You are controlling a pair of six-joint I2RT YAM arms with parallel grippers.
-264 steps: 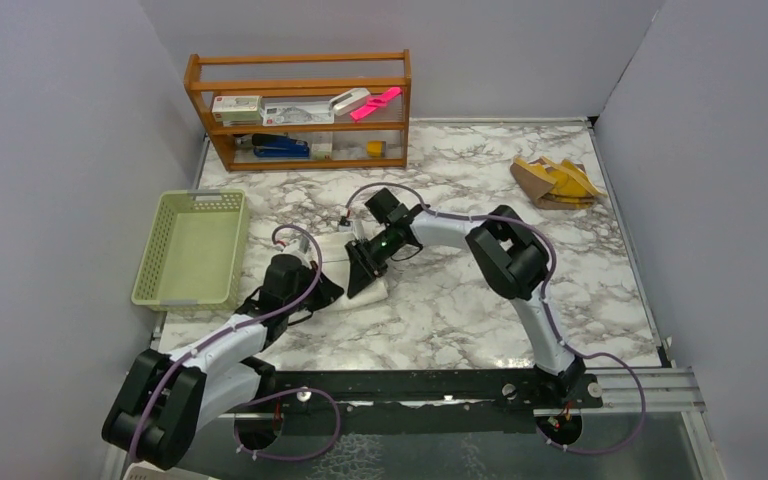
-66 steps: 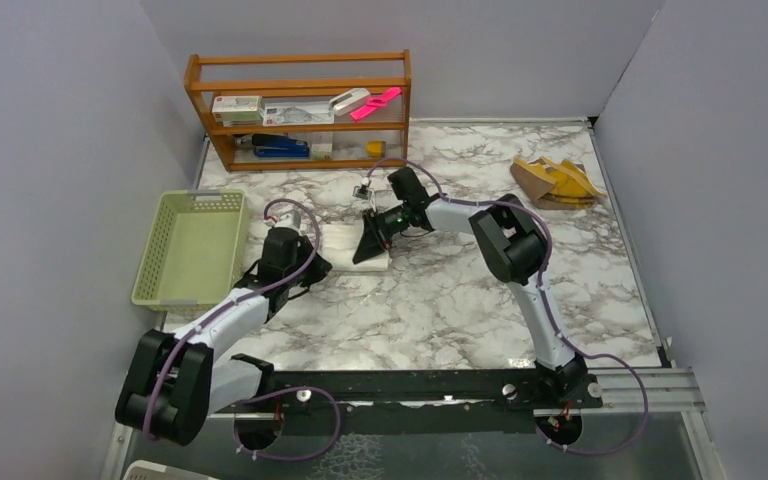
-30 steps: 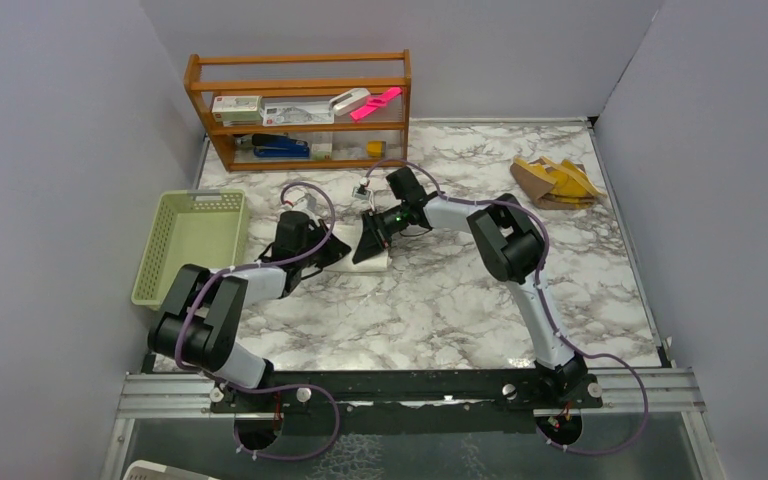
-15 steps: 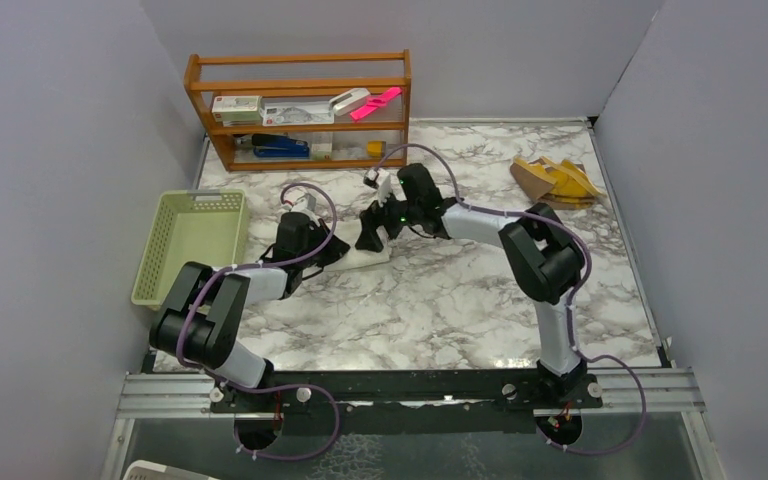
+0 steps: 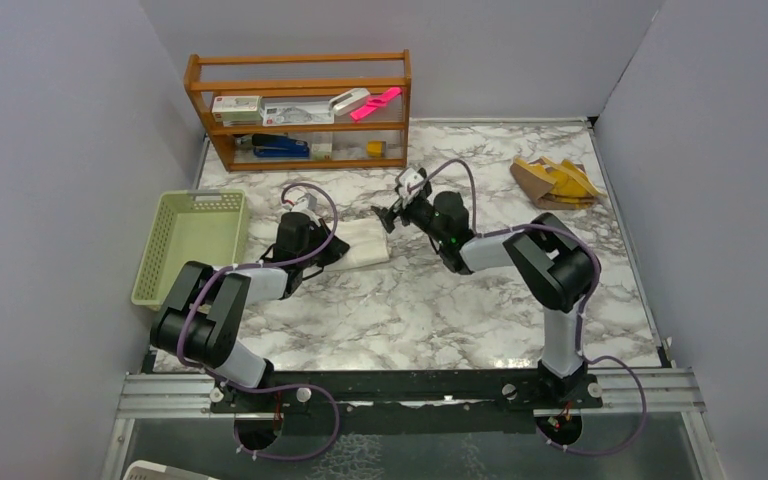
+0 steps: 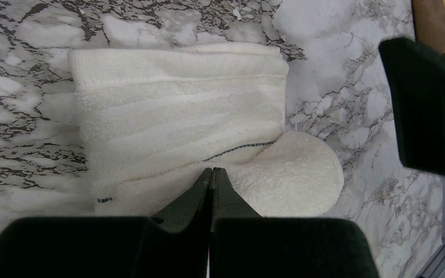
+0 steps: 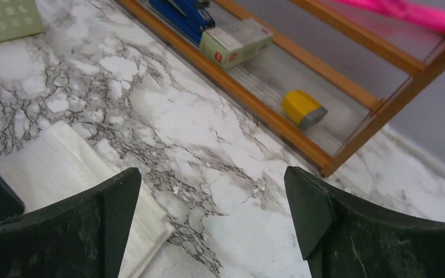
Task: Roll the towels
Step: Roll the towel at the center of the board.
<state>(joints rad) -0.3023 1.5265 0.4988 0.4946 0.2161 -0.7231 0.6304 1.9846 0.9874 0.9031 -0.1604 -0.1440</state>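
- The left gripper [image 5: 332,250] has its two fingers pressed together, with no gap between them in the left wrist view. The closed tips rest at the near edge of the white towel [image 5: 365,243]. I cannot tell if any cloth is caught between them.
- The right gripper [image 5: 390,214] has its fingers spread wide and holds nothing. It hangs just beside the white towel, at about 1 o'clock from it, and is apart from the cloth.
- The white towel lies on the marble table [image 5: 440,300], a little toward 9 o'clock from the table's middle and between the two grippers. In the left wrist view it is a folded, ribbed bundle with a thin dark stitch line. One end, at about 4 o'clock from the closed tips, shows a round face like the end of a roll.
- The yellow towel [image 5: 555,180] lies in a loose heap with brown folds, near the far right corner at about 2 o'clock, well apart from both arms.
- The pale green basket [image 5: 190,250] stands at the table's 9 o'clock edge.
- The wooden shelf [image 5: 300,110] stands at the back, at about 11 o'clock. The right wrist view shows on its lowest board a small yellow object [image 7: 303,108], a small box [image 7: 236,40] and a blue stapler [image 7: 185,11].
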